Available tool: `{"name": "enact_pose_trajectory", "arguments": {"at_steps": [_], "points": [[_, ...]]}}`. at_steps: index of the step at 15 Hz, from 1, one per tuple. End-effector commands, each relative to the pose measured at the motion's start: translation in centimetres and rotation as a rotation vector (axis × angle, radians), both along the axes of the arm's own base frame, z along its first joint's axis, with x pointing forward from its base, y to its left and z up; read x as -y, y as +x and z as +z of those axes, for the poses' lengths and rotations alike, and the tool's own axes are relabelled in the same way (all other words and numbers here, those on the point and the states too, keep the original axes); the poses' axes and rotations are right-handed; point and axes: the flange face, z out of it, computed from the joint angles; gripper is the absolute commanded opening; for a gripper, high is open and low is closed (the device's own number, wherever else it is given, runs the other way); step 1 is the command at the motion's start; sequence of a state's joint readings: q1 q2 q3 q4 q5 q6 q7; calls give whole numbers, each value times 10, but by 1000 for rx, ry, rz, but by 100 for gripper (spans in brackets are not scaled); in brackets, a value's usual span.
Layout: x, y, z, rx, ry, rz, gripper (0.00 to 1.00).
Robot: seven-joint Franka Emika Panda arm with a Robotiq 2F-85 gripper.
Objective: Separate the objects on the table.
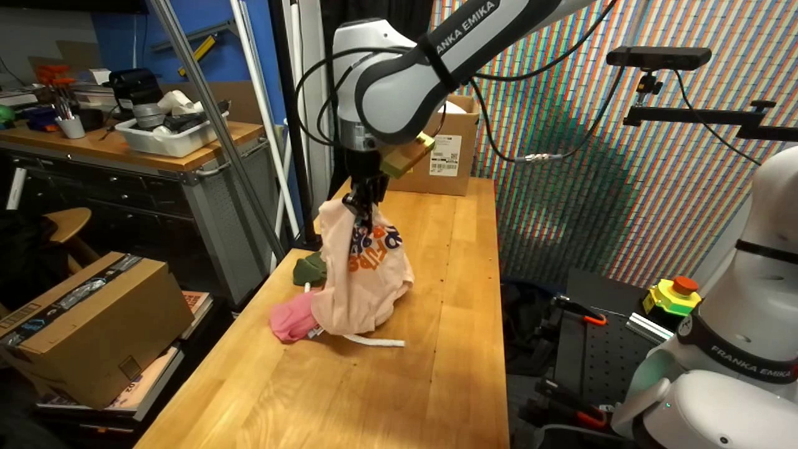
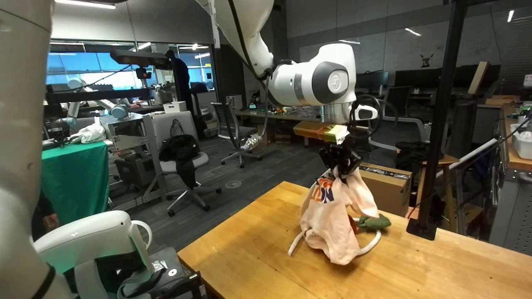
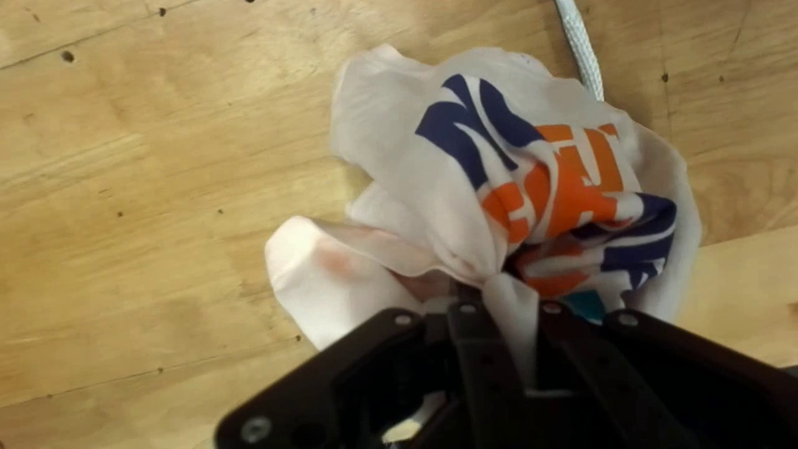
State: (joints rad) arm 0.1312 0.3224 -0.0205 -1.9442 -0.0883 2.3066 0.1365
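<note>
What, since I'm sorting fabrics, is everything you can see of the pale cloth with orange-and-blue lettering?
The pale pinkish cloth with orange and dark-blue lettering looks thin; a teal patch shows among its folds. Pinched in the black two-fingered tool, it hangs gathered and creased, its lower edge at or just above the light plank-grained wooden tabletop.

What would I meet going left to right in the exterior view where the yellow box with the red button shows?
In an exterior view, left to right: taped cardboard box, pink cloth, pale cloth with orange-and-blue print, labelled cardboard box, yellow box with the red button.
</note>
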Motion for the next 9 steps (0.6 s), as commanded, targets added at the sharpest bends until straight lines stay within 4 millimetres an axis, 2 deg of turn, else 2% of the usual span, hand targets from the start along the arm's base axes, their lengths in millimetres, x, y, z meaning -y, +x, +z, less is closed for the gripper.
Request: {"name": "enact_pose_trajectory", "arguments": {"at_steps": [1,5,9], "points": [[22,-11,51,69,-28,-63,4],[46,-12,98,127,-74,-133,4],[74,-11,124,118,-148,-184,4]]}}
